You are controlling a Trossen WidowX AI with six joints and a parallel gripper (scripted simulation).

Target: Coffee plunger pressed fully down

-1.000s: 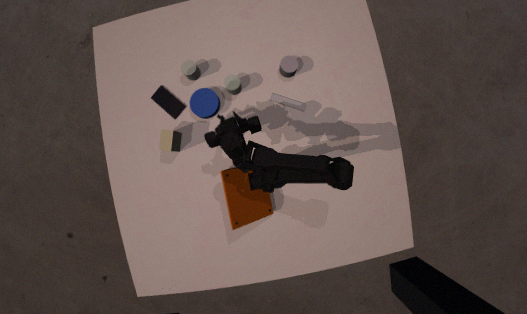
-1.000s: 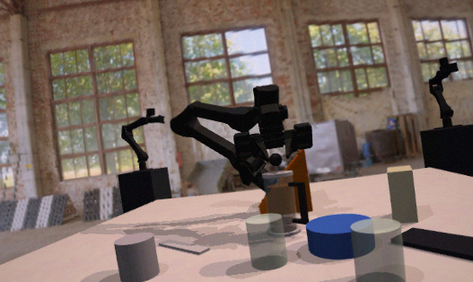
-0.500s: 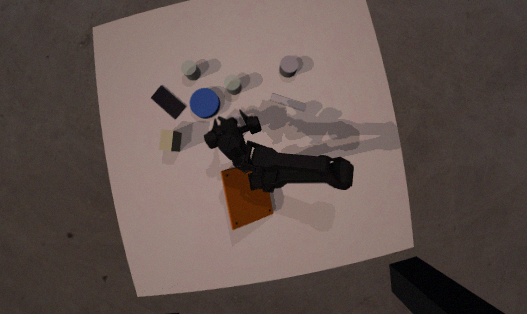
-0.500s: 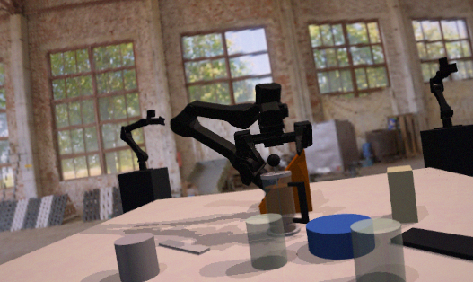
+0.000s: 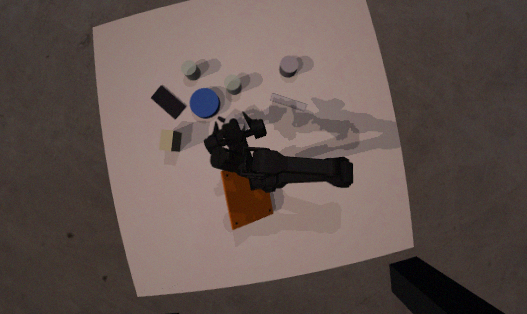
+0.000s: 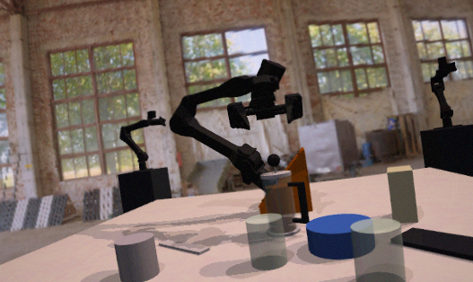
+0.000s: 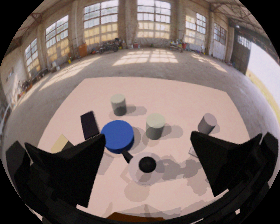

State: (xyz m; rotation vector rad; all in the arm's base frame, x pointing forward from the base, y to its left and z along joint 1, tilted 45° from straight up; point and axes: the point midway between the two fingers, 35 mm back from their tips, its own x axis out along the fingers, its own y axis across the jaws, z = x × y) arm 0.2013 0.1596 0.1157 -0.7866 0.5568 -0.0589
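Gripper [image 6: 265, 111] hung wide open and empty, pointing down, well above the plunger knob [image 6: 273, 159]. Coffee press [image 6: 282, 200] stood upright beside the blue disc [image 6: 336, 234], plunger fully down.

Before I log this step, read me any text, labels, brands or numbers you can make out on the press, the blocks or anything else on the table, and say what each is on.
None: no readable text in any view.
Coffee press, blue disc, orange board, black slab, cylinders and the open gripper: all plain surfaces, no markings visible.
Background items behind the table: too blurred to tell.
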